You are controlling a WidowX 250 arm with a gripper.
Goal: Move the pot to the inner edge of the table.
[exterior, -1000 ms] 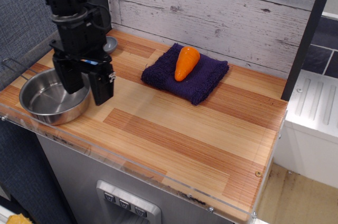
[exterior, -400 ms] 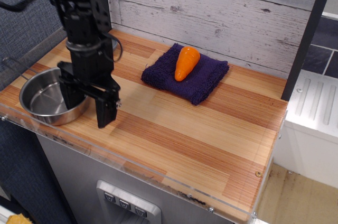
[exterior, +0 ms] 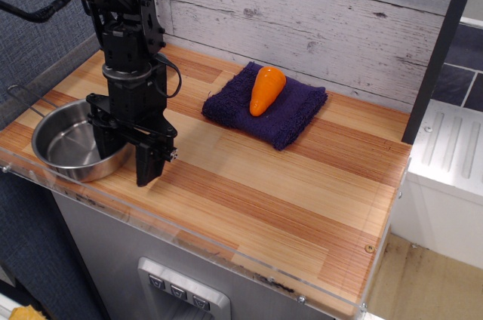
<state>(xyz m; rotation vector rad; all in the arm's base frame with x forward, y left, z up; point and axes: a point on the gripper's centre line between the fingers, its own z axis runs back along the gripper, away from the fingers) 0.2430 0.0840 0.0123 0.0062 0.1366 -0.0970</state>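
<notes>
Steel pot [exterior: 66,148] sits at the surface's [exterior: 287,207] front-left corner — the black pincer [exterior: 124,155] straddles its near rim, one finger inside, one outside, apparently to drag it

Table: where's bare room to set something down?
Bare wood: the table's front-right stretch, from the gripper past the purple towel to the right end. Crowded left: pot with the gripper straddling its rim. A carrot tops the towel.

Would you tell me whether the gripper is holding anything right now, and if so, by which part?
The gripper straddles the near right rim of the pot, one finger inside, one outside. Whether it is clamped on the rim cannot be told.
</notes>
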